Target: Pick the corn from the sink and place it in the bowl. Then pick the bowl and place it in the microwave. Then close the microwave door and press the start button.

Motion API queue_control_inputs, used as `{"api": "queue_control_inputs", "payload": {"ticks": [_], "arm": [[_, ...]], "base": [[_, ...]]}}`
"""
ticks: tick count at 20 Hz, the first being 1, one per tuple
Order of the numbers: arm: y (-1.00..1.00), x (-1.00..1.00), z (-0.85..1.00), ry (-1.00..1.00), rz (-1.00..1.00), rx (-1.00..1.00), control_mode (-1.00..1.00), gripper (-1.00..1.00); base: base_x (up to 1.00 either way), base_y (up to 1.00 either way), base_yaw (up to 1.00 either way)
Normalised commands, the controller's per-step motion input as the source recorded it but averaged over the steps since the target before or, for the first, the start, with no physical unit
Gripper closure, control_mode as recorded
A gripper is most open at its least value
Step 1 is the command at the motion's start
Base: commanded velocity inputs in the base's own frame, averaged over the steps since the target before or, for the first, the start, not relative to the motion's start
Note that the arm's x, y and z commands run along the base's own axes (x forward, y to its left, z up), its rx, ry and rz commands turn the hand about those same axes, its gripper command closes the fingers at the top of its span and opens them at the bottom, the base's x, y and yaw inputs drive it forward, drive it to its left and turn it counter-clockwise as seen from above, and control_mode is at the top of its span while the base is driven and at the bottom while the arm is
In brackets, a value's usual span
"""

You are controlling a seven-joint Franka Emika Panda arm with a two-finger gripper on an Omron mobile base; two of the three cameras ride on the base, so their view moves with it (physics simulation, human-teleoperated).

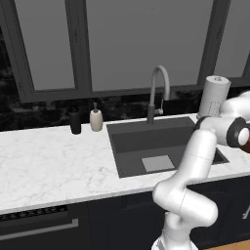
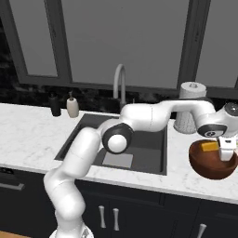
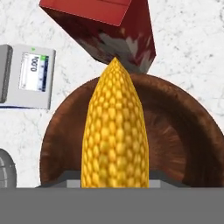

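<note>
My gripper [image 2: 225,152] hangs over the right side of the reddish-brown bowl [image 2: 213,166], which stands on the counter to the right of the sink [image 2: 139,139]. It is shut on the yellow corn [image 2: 209,146], which lies just inside the bowl's rim. In the hand view the corn [image 3: 114,131] juts forward across the bowl [image 3: 183,131], its tip reaching the far rim. The sink [image 1: 156,141] holds just its light grey patch. The microwave and its door are out of view.
A red box [image 3: 105,30] lies just past the bowl and a grey scale [image 3: 28,76] sits beside it. A paper towel roll [image 2: 188,111] stands behind the bowl. The faucet [image 1: 158,93], a soap dispenser [image 1: 96,118] and a dark bottle [image 1: 74,119] line the back of the counter.
</note>
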Motion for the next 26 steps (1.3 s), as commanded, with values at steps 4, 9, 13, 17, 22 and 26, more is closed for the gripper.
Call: {"api": "queue_control_inputs", "payload": {"ticks": [4, 9, 13, 17, 22, 26], "arm": [[-0.16, 0.03, -0.42, 0.0, -0.1, 0.0, -1.0, 1.0], [-0.07, 0.21, -0.46, 0.0, -0.09, 0.0, -1.0, 1.0], [-0.02, 0.29, -0.24, 0.0, -0.04, 0.0, -1.0, 1.0], [0.0, 0.23, -0.23, 0.0, 0.0, 0.0, -1.0, 1.0], [0.0, 0.17, -0.29, 0.0, 0.0, 0.0, -1.0, 1.0], [0.0, 0.1, -0.29, 0.0, 0.0, 0.0, -1.0, 1.0]], "base": [[0.0, 0.0, 0.0], [0.0, 0.0, 0.0], [0.0, 0.0, 0.0], [0.0, 0.0, 0.0], [0.0, 0.0, 0.0], [0.0, 0.0, 0.0]]}}
